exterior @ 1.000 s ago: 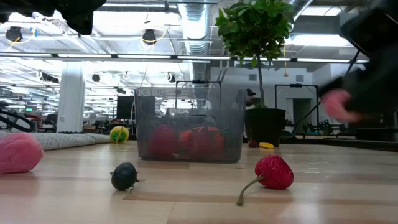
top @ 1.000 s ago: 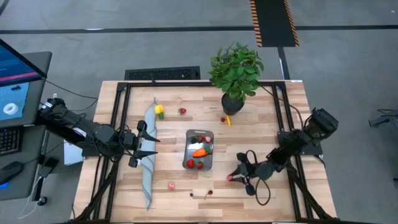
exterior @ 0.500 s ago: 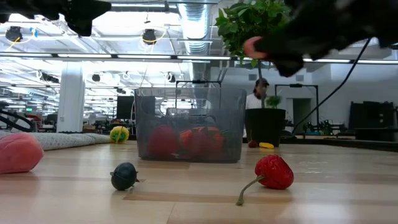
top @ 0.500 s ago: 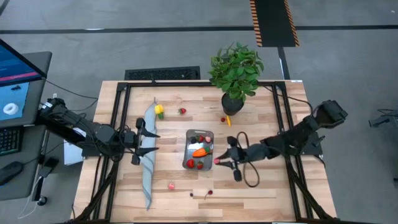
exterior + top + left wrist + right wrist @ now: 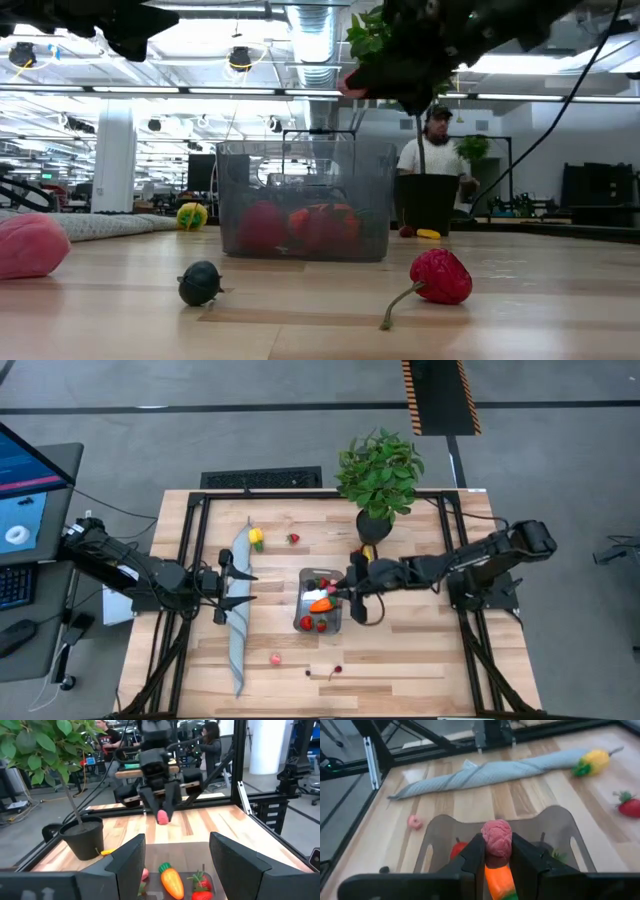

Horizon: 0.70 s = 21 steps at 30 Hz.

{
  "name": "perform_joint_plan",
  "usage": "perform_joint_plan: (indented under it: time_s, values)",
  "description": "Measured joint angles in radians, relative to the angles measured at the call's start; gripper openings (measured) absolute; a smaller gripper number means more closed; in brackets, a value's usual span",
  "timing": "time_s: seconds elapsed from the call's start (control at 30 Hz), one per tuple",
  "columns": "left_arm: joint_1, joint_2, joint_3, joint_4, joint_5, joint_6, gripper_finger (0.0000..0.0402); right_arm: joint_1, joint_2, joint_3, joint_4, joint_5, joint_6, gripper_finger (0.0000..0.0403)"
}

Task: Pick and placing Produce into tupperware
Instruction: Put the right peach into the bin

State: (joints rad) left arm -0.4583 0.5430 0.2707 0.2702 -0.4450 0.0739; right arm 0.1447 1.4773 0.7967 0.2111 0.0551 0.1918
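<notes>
The clear tupperware (image 5: 320,601) stands mid-table and holds an orange carrot (image 5: 171,881) and red pieces. My right gripper (image 5: 347,590) hangs over its right rim, shut on a pink berry (image 5: 496,838). More produce lies loose on the wood: a yellow piece (image 5: 256,538), a red berry (image 5: 293,538), a pink piece (image 5: 275,658), a stemmed red piece (image 5: 440,277) and a dark berry (image 5: 200,283). My left gripper (image 5: 236,589) stands open over the grey cloth strip (image 5: 239,622), left of the tupperware, with nothing between its fingers. My right gripper pinches the pink berry's two sides (image 5: 489,845) between its two fingers (image 5: 473,854). The fingers come from the table's right side, slanting a little downward. The berry is lifted clear, high above the tupperware's rim (image 5: 352,85).
A potted plant (image 5: 378,475) stands at the far edge, with a small red piece (image 5: 358,551) and a yellow-orange piece (image 5: 367,555) by its pot. Black frame rails run along the table's sides. A person stands in the room beyond.
My right gripper, shut on the pink berry, has risen from the near right of the table and swung toward the left and far side, ending over the tupperware's right rim. The berry has travelled with it, clear of the table.
</notes>
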Motion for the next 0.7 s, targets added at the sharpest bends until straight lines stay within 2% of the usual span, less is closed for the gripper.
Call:
perform_joint_plan:
  time_s: [0.13,0.43,0.7]
  values:
    - [0.0,0.0,0.0,-0.004,0.0,0.018,0.0212,-0.05,0.0,0.016,-0.074,-0.056,0.044,0.0098]
    - [0.0,0.0,0.0,-0.01,0.0,0.057,0.0212,-0.079,0.001,0.018,-0.089,-0.103,0.071,0.0098]
    - [0.0,0.0,0.0,-0.01,0.0,0.057,0.0212,-0.078,0.115,0.032,-0.085,-0.14,0.107,0.01]
